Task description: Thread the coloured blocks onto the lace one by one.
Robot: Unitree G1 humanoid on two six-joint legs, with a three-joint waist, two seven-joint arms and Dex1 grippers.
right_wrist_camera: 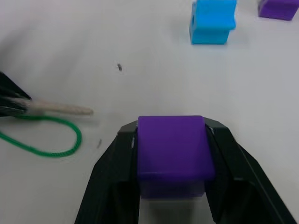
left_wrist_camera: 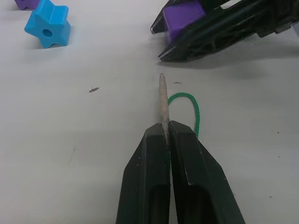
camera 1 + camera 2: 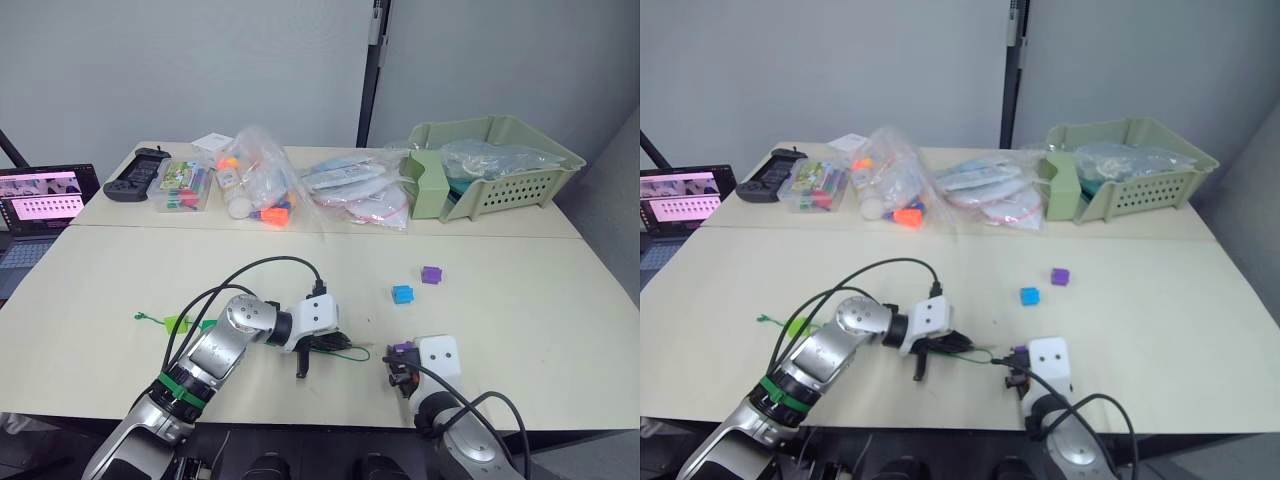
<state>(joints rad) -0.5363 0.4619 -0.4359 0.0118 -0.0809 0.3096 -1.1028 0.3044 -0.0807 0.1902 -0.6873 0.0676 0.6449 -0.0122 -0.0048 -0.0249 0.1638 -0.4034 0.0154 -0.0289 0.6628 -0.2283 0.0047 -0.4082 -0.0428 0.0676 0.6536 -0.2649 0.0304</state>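
My left gripper (image 2: 167,128) is shut on the lace's pale stiff tip (image 2: 161,100), which points at my right gripper (image 1: 172,135). The right gripper is shut on a purple block (image 1: 172,148) a short gap away, just above the table. The green lace (image 3: 347,352) loops behind the tip and trails left under my left arm to a lime green block (image 3: 180,322) and a small tab end (image 3: 141,317). A blue block (image 3: 402,294) and another purple block (image 3: 431,274) lie loose on the table beyond the grippers.
Clear bags of toys (image 3: 258,182) and a pale green basket (image 3: 492,165) line the table's far side. A black controller (image 3: 135,172) and a laptop (image 3: 40,205) sit at the far left. A black cable (image 3: 250,272) arcs over my left arm.
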